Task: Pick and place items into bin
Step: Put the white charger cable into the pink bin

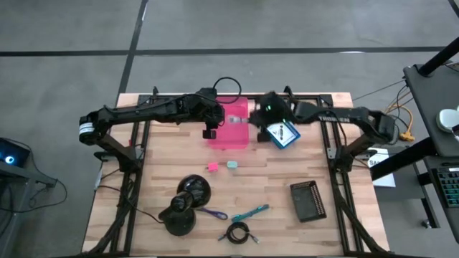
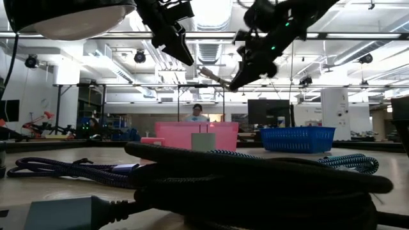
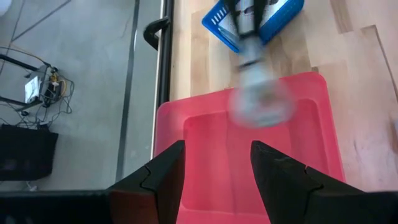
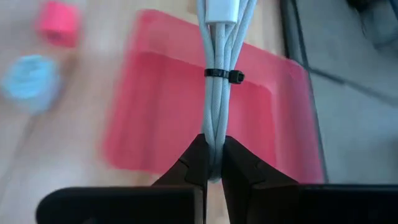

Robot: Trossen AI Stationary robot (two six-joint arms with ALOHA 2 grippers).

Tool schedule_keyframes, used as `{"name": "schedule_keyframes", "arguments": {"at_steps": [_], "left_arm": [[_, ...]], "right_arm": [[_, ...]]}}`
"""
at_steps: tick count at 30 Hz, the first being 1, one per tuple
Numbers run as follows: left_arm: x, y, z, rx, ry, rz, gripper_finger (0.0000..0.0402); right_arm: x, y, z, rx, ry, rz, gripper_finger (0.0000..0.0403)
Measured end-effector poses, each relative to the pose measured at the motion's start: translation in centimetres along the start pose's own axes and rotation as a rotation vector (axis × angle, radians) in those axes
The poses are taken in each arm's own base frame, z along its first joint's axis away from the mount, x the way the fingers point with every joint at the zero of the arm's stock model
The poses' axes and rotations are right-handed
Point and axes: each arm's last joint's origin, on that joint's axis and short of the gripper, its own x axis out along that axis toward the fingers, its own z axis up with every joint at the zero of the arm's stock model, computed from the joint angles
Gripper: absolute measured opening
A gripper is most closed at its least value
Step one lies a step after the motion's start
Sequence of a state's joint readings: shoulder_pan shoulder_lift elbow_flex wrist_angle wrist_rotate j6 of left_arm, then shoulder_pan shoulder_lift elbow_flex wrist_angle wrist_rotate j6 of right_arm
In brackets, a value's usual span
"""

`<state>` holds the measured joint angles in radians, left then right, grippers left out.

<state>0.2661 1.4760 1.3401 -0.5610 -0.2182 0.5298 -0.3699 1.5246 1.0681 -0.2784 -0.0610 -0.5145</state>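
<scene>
Hovering over the pink bin (image 1: 231, 123), the right gripper (image 4: 212, 163) clamps a bundled grey cable (image 4: 219, 81); the left gripper (image 3: 217, 165) gapes empty above the bin. Pink cube (image 1: 212, 167), teal cube (image 1: 232, 165), tools and black cable (image 1: 239, 232) wait nearer the front.

I'm looking down on a pale wood-grain table (image 1: 272, 186) carrying a bright pink bin (image 1: 231, 123) and a blue mesh basket (image 1: 281, 134). A pink cube (image 1: 213, 167) and a pale teal cube (image 1: 232, 165) are showing near each other. A teal tool (image 1: 251, 212), a purple tool (image 1: 213, 213) and a black coiled cable (image 1: 239, 232) are showing against the wood. The right gripper (image 4: 211, 163) is showing dark fingers around a pale grey-white bundled cable (image 4: 219, 56) with a black tie.
</scene>
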Motion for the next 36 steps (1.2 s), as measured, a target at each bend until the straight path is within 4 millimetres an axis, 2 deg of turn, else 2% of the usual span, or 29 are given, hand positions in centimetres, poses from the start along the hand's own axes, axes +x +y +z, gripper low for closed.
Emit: {"name": "schedule_keyframes", "arguments": {"at_steps": [4,7,13,18,24,29,36], "left_arm": [[0.0,0.0,0.0,0.001,0.002,-0.002,0.0167],[0.0,0.0,0.0,0.001,0.002,-0.001,0.0167],[0.1,-0.1,-0.1,0.001,0.004,-0.003,0.0167],[0.1,-0.1,-0.1,0.001,0.004,-0.003,0.0167],[0.1,-0.1,-0.1,0.001,0.005,-0.003,0.0167],[0.1,-0.1,-0.1,0.000,0.005,-0.003,0.0167],[0.1,-0.1,-0.1,-0.001,0.004,-0.003,0.0167]], "right_arm": [[1.5,-2.9,0.0,0.136,-0.006,0.026,0.0013],[2.8,-4.3,0.3,0.163,0.022,0.082,0.0013],[5.5,-5.8,1.0,0.156,0.143,0.148,0.0013],[7.5,-7.1,0.9,0.157,0.233,0.114,0.0013],[8.8,-9.5,-0.2,0.180,0.266,0.092,0.0013],[9.6,-10.5,-1.1,0.198,0.300,0.095,0.0014],[10.2,-10.8,-1.3,0.213,0.306,0.094,0.0062]]}}
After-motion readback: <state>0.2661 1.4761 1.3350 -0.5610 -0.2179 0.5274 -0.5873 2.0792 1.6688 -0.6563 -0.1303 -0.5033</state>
